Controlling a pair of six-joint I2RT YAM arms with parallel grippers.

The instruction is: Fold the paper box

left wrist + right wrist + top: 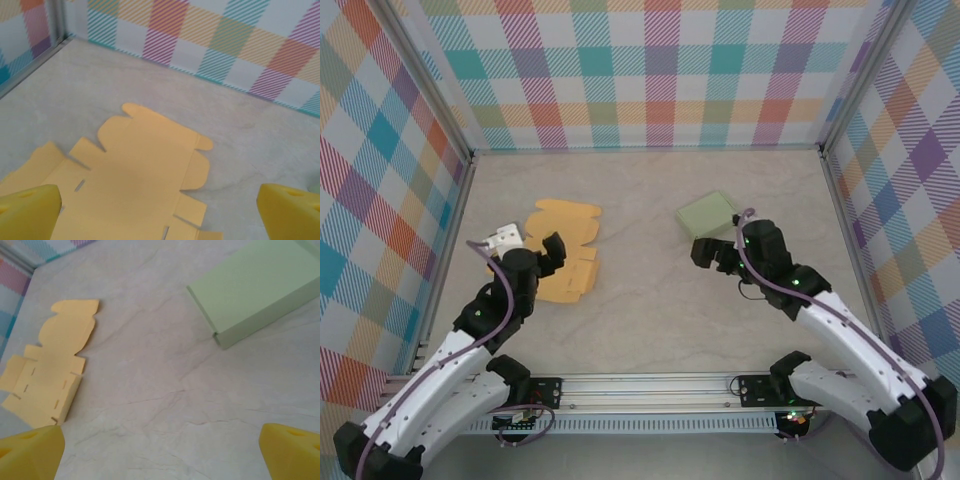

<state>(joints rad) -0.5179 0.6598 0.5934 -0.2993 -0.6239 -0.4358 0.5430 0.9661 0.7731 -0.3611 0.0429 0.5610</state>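
Hovering over the flat orange cardboard box blank (145, 170).
My left fingers (27, 212) and right fingers (292, 452) gape wide, holding nothing; I should lift a side flap along its crease.

Orange paper box blank (567, 250), unfolded, flat on table's left side

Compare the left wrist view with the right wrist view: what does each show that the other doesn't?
Left wrist: a long stretch of checked wall, with the flat orange card close up and cut off at the bottom edge. Right wrist: the folded green box, with the card lying apart from it. Shared: the card, the table, and open, empty yellow fingers, the left gripper in one, the right gripper in the other.
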